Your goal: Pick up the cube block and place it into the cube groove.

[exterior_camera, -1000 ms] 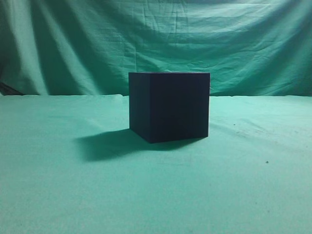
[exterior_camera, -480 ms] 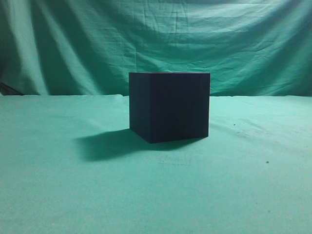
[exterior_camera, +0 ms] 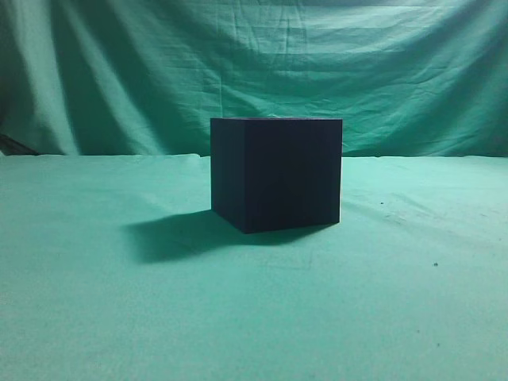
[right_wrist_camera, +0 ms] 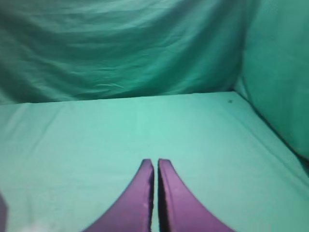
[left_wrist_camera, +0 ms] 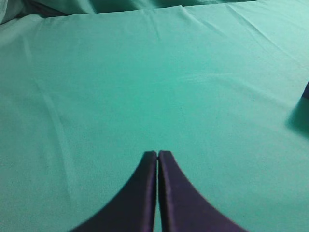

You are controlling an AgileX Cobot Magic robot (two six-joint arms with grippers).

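The cube groove (exterior_camera: 275,175) is a large near-black box standing on the green cloth at the middle of the exterior view. A sliver of its edge shows at the right border of the left wrist view (left_wrist_camera: 306,91). The small purple cube block is not in view in any frame. My left gripper (left_wrist_camera: 158,153) is shut and empty over bare cloth. My right gripper (right_wrist_camera: 155,162) is shut and empty over bare cloth. Neither gripper shows in the exterior view.
A green cloth covers the table (exterior_camera: 119,317) and hangs as a backdrop (exterior_camera: 254,63). The box casts a shadow (exterior_camera: 171,234) to its left. In the right wrist view the cloth rises as a wall at the right (right_wrist_camera: 280,72).
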